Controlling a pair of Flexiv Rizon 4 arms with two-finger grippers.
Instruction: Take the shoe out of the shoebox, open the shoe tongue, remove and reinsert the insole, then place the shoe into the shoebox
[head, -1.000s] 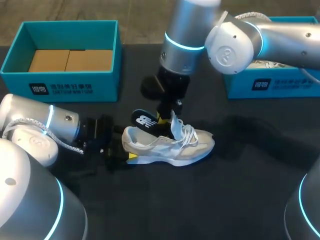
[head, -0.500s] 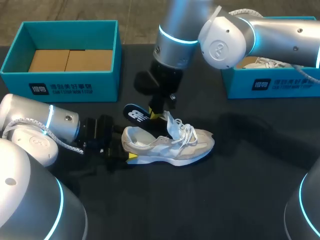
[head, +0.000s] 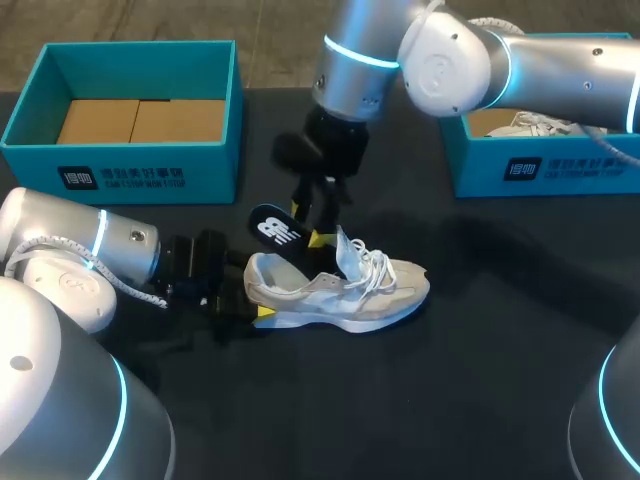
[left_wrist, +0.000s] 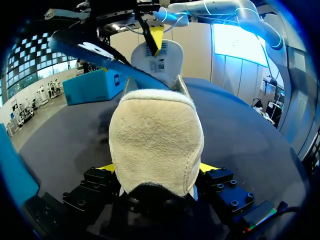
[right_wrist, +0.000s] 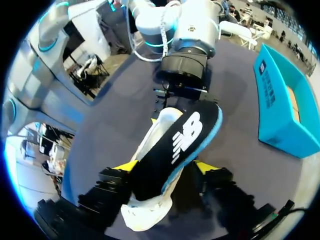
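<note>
Shoe (head: 335, 290) is seen standing on its sole on the dark desk (head: 480, 380), outside both boxes, in the space between the left shoebox (head: 130, 110) and the right shoebox (head: 545, 165). Both boxes are teal. Brown cardboard (head: 140, 120) is seen on the floor of the left one. The heel of the shoe is turned to the left arm and the toe to the opposite side. The tongue (head: 348, 256) is lifted and stands almost upright over the laces (head: 378, 266).

The heel is gripped by the left claw (head: 252, 306), which is held low, close to the desk. In the left wrist view the beige heel is pressed between the two yellow fingertips (left_wrist: 106, 168), one on each side, so the claw is closed on the shoe as wide as the heel.

The insole (head: 275, 228), dark with a blue edge and a white mark, is not held by the right claw (head: 308, 224), which comes down from above. In the right wrist view the insole is between the open fingers, with a yellow tip on each side. It rests tilted in the opening of the shoe: one end is raised toward the left shoebox, and the other end points down beside the tongue. How far this lower end is inside the shoe cannot be told.
</note>
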